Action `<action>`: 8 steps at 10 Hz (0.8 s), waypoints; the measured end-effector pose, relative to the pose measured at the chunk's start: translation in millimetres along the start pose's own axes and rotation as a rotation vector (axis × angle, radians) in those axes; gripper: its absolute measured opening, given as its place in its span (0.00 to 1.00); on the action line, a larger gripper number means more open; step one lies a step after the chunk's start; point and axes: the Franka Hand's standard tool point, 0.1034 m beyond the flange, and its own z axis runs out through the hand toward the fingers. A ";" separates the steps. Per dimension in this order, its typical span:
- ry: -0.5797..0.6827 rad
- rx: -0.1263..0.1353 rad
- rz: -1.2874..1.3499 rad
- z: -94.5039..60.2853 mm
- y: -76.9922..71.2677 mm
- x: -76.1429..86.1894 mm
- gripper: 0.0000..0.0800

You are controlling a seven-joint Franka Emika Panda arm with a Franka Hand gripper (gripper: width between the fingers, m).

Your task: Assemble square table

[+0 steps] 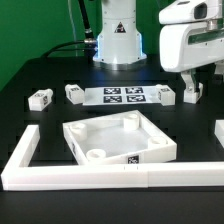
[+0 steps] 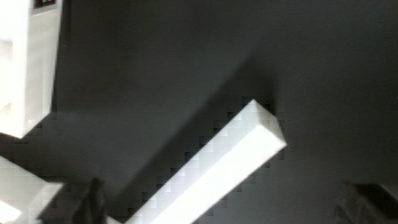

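The pincer [image 1: 190,92] hangs wide apart above the surface [image 1: 40,125]. The square slab [image 1: 120,135] lies beside the border wall [image 1: 60,178].

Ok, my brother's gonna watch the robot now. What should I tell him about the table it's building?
Gripper: looks open and holds nothing; it hangs to the exterior view's right of the marker board.
Tabletop: lies flat, sockets up, inside the corner of the border wall.
Legs: four lie loose, two on the exterior view's left of the marker board and two at its right. The fourth lies below the gripper.
Done: nothing is joined.
Left: all four legs must go into the corner sockets.
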 end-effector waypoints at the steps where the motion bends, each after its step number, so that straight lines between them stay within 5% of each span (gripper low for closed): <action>1: 0.000 0.000 0.000 0.0 0.0 0.0 0.81; 6: -0.007 0.001 -0.037 -0.6 1.0 -3.9 0.81; 8: -0.039 0.001 -0.238 -11.8 8.9 -35.2 0.81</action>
